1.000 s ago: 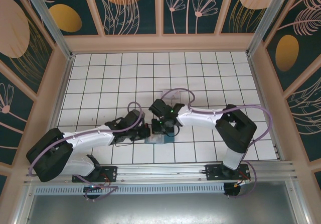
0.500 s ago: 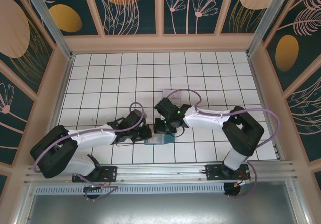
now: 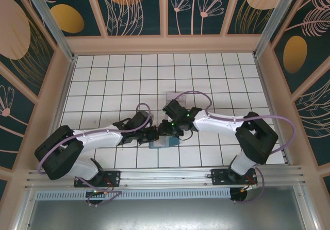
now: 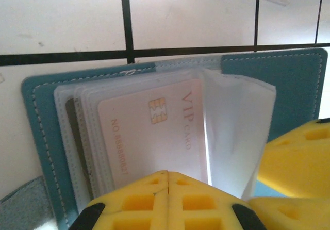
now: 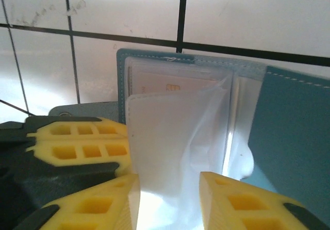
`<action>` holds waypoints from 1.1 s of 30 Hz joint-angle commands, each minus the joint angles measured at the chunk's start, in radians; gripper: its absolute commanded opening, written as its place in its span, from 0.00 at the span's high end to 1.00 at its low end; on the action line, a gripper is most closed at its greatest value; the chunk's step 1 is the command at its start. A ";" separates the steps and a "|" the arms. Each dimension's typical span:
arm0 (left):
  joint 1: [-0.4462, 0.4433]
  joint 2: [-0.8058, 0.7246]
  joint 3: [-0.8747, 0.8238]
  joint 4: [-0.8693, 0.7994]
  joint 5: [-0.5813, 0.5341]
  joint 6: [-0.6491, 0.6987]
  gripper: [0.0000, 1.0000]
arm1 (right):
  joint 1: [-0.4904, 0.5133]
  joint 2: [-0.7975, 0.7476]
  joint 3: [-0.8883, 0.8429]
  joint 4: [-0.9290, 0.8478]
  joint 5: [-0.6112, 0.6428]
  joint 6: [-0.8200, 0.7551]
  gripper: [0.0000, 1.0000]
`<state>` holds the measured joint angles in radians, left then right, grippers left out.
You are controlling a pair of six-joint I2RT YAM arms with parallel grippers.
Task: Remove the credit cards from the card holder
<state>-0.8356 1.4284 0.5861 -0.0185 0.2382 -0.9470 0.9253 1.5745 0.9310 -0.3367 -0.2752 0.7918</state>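
Card holder: lying open on the white tiled bench, right between the two arms' wrists; grey strap tab poking out at its near left corner
Left half: a stack of clear sleeves fanned over the teal cover; the pale card sits in the top sleeve, gold chip and "VIP CARD" lettering showing; a dark card peeks out as a thin sliver behind it
Right half: one loose sleeve lifted up off the fold, see-through; bare teal lining beyond it
Left tool: yellow fingers pressed together at the near edge of the sleeve stack, just under the pale card; can't tell whether a thin leaf is pinched between them
Right tool: fingers apart, the raised sleeve standing in the gap between them; nothing clamped
Textures: cover is smooth teal with pale stitching along the rim; sleeves thin, glossy, floppy; finger pads blocky yellow with square cut-outs; bench tiles white with dark grout
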 commanded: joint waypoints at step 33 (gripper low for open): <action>-0.092 0.346 0.327 -0.067 0.085 0.062 0.94 | -0.222 -0.418 -0.262 -0.021 0.050 0.012 0.57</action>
<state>-0.9173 1.7473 0.8829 -0.0547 0.3073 -0.9028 0.7124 1.1843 0.6907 -0.3416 -0.2298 0.8135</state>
